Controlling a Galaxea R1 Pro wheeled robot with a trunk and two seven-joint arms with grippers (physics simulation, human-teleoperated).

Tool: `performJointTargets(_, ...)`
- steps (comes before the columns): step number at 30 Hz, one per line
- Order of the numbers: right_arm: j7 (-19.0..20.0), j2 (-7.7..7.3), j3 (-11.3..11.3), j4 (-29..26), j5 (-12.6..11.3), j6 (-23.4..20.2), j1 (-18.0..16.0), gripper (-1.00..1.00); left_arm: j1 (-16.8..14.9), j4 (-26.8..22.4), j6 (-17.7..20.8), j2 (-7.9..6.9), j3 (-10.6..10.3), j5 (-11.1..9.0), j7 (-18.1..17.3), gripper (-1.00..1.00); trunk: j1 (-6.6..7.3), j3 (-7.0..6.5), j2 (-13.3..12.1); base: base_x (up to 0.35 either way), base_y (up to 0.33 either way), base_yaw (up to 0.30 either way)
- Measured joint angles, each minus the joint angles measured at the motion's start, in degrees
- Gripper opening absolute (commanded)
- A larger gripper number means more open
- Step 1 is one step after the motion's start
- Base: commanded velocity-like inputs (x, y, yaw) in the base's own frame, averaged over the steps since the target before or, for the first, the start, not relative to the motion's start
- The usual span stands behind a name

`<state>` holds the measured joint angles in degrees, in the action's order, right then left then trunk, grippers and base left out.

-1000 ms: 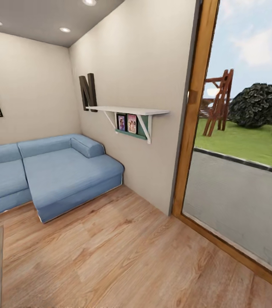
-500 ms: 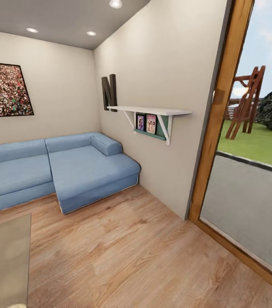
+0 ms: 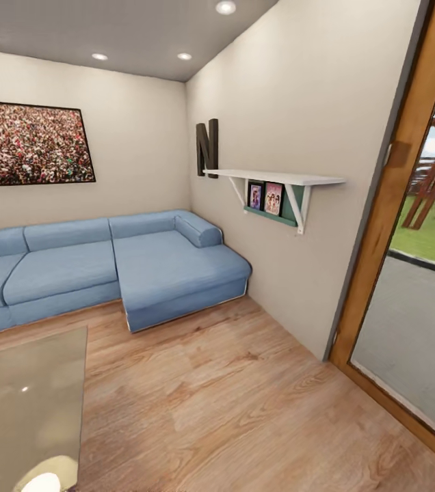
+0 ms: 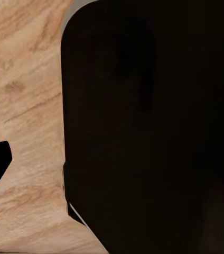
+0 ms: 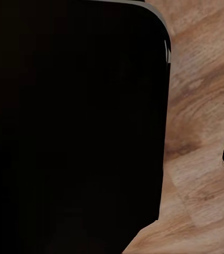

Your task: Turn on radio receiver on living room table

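We see the table [image 3: 19, 403], its glossy corner in front of the blue sofa [image 3: 108, 266] | radio receiver not spotted yet | risk: we judge the base could clip the table edge | wrist views add plank floor [image 4: 22, 106] beside dark bodywork | finger spread: cannot tell

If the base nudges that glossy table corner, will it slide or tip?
The table looks low with a broad top, so tipping seems unlikely. On the smooth wood floor it might slide. Its legs are out of frame, so weight is unclear.
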<state>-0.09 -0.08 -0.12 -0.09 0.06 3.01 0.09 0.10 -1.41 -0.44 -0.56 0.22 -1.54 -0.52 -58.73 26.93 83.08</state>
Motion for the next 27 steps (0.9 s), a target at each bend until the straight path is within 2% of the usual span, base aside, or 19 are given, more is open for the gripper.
performJointTargets(5, 0.0, 0.03, 0.03, 0.0, 0.09, -0.02, 0.0, 1.0, 0.01, 0.0, -0.01, 0.01, 0.01, -1.19, 0.0, 1.0, 0.0, 0.0, 0.0, 0.0, 0.0, 0.28)
performJointTargets(27, 0.0, 0.03, 0.2, 0.0, 0.11, 0.0, 0.0, 1.0, 0.0, 0.0, -1.49, -0.4, -0.04, -1.52, -0.08, 1.0, 0.0, 0.0, 0.0, 0.0, 0.0, 0.28)
